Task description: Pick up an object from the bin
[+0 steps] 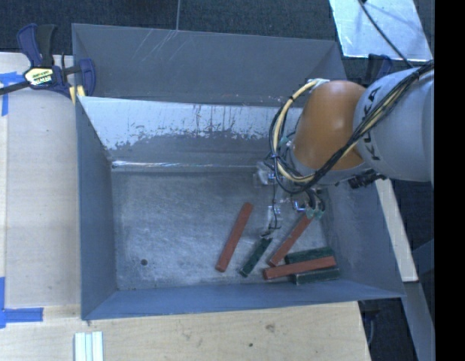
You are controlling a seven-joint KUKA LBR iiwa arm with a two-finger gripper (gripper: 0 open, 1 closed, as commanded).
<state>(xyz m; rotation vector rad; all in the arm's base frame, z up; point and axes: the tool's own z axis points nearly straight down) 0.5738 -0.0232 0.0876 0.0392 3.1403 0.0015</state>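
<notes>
The dark green stick (254, 256) is lying slanted on the bin (153, 224) floor, toward the lower right corner as the camera is seeing it, and it is the thing nearest under the end effector (275, 218). You are probably dealing with something light, stiff and not fragile. It is lying flat on bare metal, so it may be sliding or pivoting away if you are pressing on only one end. Taking hold across its narrow width near the middle is looking like the better choice, since its upper end is lying close to its neighbours.

It is showing as a slim, straight bar, dark green to almost black, shorter than the red-brown stick (234, 238) lying just beside it on the left.

On its right another red-brown stick (290, 241) is leaning at a similar slant. Beyond that, a small heap of a flat red-brown bar (293, 271) and dark green blocks (311, 259) is crowding the corner.

The end effector is hanging just above the green stick's upper end. You cannot tell whether it is open or closed, and nothing is showing gripped in it.
</notes>
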